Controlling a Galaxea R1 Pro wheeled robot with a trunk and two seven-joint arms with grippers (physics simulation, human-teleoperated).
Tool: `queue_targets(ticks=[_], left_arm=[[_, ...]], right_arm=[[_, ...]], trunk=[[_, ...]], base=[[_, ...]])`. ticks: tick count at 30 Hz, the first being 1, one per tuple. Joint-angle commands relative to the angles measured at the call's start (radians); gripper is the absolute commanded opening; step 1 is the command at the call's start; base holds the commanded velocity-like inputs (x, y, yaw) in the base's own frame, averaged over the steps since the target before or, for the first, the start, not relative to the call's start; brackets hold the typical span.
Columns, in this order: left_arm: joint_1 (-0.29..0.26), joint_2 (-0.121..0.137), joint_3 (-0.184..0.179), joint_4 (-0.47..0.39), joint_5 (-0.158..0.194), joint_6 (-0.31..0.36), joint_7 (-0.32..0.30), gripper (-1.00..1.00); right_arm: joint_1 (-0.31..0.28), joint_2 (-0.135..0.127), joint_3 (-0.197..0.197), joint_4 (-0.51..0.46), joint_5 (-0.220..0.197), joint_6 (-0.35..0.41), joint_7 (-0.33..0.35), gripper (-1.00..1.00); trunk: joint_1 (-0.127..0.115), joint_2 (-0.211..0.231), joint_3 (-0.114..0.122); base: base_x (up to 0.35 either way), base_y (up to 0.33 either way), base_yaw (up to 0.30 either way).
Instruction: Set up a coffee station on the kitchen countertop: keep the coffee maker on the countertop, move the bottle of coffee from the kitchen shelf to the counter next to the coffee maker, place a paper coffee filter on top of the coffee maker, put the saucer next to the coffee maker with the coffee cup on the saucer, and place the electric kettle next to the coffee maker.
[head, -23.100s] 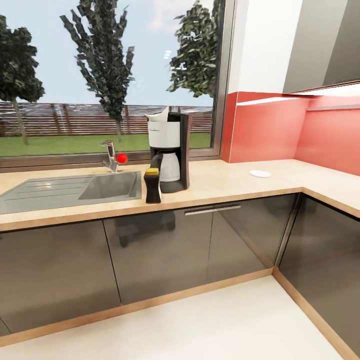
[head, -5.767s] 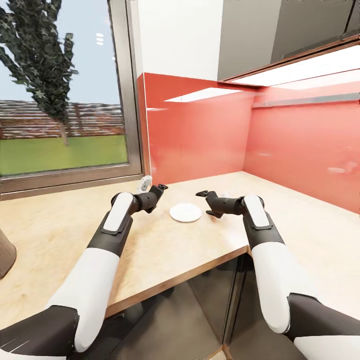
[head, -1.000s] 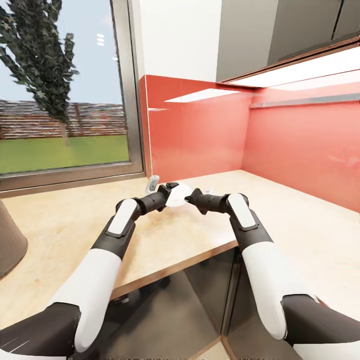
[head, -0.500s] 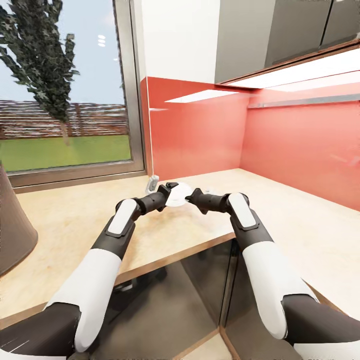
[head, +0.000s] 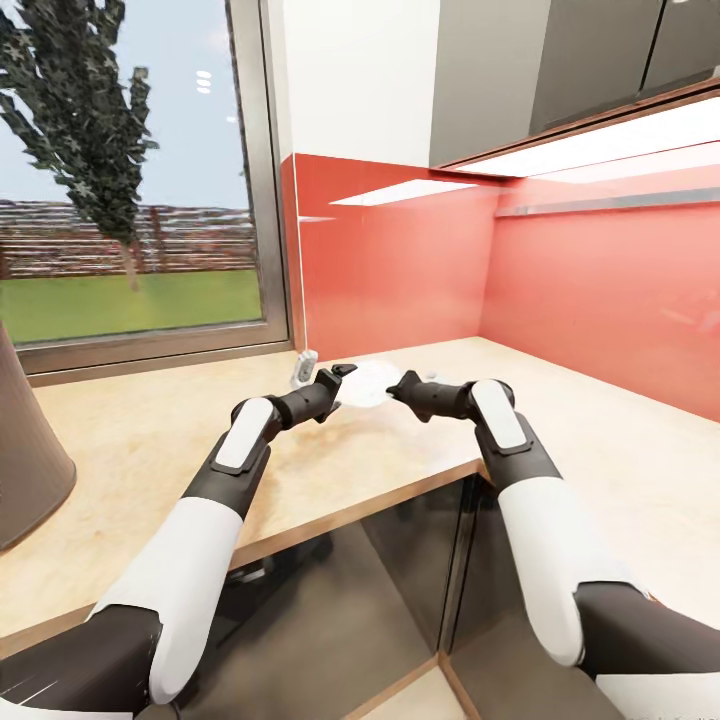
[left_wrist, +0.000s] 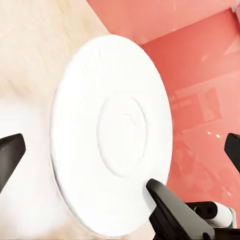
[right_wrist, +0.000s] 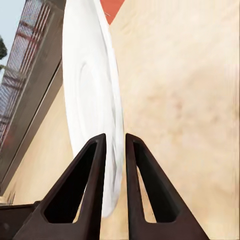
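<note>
Right wrist view: right pincer (right_wrist: 111, 145) clamps the saucer (right_wrist: 90, 100) rim, held on edge above the desk (right_wrist: 190, 100). Left pincer (left_wrist: 120, 165) stands apart, facing it. Stiff, slick, breakable; rim grip suits.

Saucer (head: 368, 383) sits between the two pincers, lifted off the tabletop (head: 150, 450) and tilted. Right pincer (head: 402, 385) is at the saucer's right edge, its two fingers (right_wrist: 92, 185) either side of the rim. Left pincer (head: 338, 378) is just left of the saucer, fingers spread wide, none seen touching it. Window (head: 130, 180) lies behind and left of the left pincer; backsplash wall (head: 420, 270) behind both pincers. Cabinet fronts (head: 400, 590) below the tabletop edge, under the arms.
</note>
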Motion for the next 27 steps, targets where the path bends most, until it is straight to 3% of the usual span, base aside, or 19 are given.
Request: queue_targets(ticks=[1, 10, 16, 27], left_arm=[[-0.001, 0.0, 0.0, -0.001, 0.01, 0.002, 0.009, 1.0], [-0.001, 0.0, -0.002, -0.006, 0.01, 0.002, 0.009, 1.0], [-0.001, 0.0, -0.002, -0.01, 0.01, 0.002, 0.009, 1.0], [-0.001, 0.0, -0.003, -0.012, 0.01, 0.002, 0.007, 1.0]], right_arm=[[-0.001, -0.005, -0.008, -0.001, -0.015, 0.002, -0.01, -1.0], [-0.031, -0.072, -0.039, -0.002, -0.03, 0.004, -0.01, -1.0], [-0.039, -0.081, -0.043, -0.002, -0.06, 0.005, -0.01, -1.0], [-0.039, -0.082, -0.044, -0.029, -0.063, 0.007, -0.01, -1.0]], trunk=[[0.0, -0.001, -0.001], [0.0, -0.001, -0.001], [0.0, -0.001, -0.001], [0.0, -0.001, -0.001]], base=[[0.0, 0.0, 0.0], [-0.027, 0.0, 0.0], [-0.27, 0.0, 0.0], [-0.24, 0.0, 0.0]])
